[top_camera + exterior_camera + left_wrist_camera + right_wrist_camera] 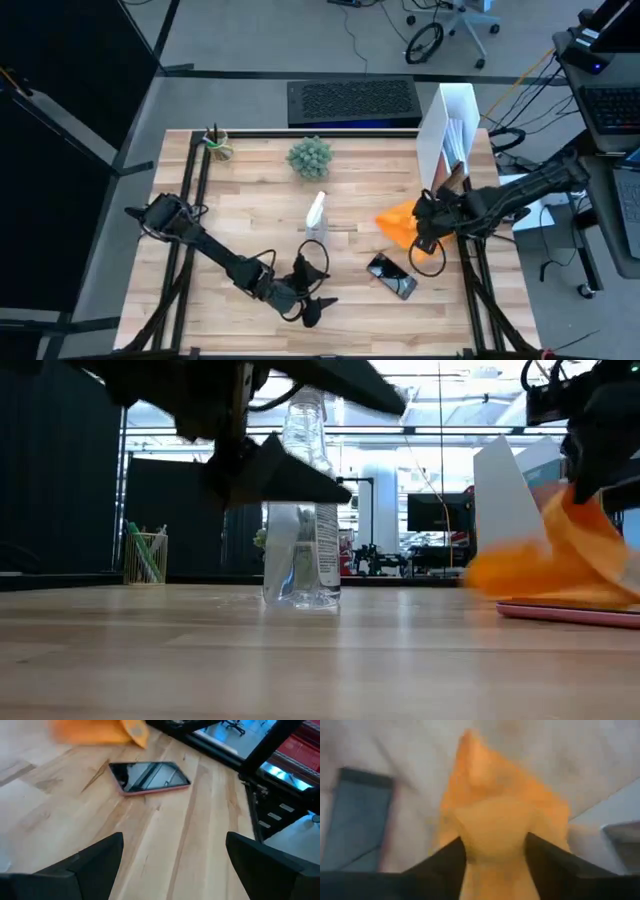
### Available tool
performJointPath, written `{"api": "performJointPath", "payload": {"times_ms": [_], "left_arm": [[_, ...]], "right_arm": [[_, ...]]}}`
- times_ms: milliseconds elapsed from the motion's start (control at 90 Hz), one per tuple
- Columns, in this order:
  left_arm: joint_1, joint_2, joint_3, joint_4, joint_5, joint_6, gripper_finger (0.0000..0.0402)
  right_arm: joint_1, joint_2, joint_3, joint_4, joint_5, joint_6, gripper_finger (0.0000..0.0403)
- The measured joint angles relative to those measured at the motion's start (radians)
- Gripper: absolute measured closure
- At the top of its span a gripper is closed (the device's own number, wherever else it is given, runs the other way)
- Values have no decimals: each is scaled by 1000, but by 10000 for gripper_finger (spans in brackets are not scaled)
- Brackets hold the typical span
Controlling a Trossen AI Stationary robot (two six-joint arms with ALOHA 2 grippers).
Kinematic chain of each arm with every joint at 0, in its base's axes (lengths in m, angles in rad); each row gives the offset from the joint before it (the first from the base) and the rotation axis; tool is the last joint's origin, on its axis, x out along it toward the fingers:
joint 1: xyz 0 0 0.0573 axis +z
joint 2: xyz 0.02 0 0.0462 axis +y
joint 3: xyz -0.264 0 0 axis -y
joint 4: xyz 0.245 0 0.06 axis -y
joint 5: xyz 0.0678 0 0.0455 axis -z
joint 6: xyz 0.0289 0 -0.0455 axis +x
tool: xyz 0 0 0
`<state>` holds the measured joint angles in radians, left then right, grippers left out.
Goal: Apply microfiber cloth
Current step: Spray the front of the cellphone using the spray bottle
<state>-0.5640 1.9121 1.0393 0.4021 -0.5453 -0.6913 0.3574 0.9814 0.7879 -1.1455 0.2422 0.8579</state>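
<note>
The orange microfiber cloth (398, 225) hangs bunched at the table's right side, with my right gripper (430, 222) shut on it. In the low view the cloth (560, 565) droops just behind the phone (570, 613). The phone (392, 276) is dark with a pink edge and lies flat on the wood, nearer the front edge than the cloth. My left gripper (310, 308) hovers open near the front edge, left of the phone. Its own view looks toward the phone (150, 776) and the cloth (100, 731). My right gripper pinches a bunched-up part of the cloth (495, 832) between its two fingers (447, 857), several layers together. The fingers come from above, slanting down. The cloth hangs slack below them and spreads toward the table (520, 575). I cannot tell whether its lower edge rests there.
A clear spray bottle (316, 218) stands upright at the table's middle. A small green plant (310, 157) and a pencil cup (217, 146) sit along the far edge, and a white upright holder (450, 125) stands at the far right. Bare wood lies between bottle and phone.
</note>
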Motion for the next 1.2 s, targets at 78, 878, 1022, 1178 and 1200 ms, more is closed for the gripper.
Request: {"api": "performJointPath", "payload": {"times_ms": [78,878,1022,1178,1200], "left_arm": [[0,4,27,1,0,29,64],[99,410,442,-1,3,383,64],[124,410,442,0,3,385,64],[143,421,444,10,3,383,64],[144,423,444,8,3,382,64]], "right_arm": [[24,-18,0,11,-38,44,168],[286,124,-431,922,-38,321,142],[272,124,-499,999,-25,358,142],[272,135,-536,1105,-21,371,142],[272,141,-539,1114,-20,373,142]]}}
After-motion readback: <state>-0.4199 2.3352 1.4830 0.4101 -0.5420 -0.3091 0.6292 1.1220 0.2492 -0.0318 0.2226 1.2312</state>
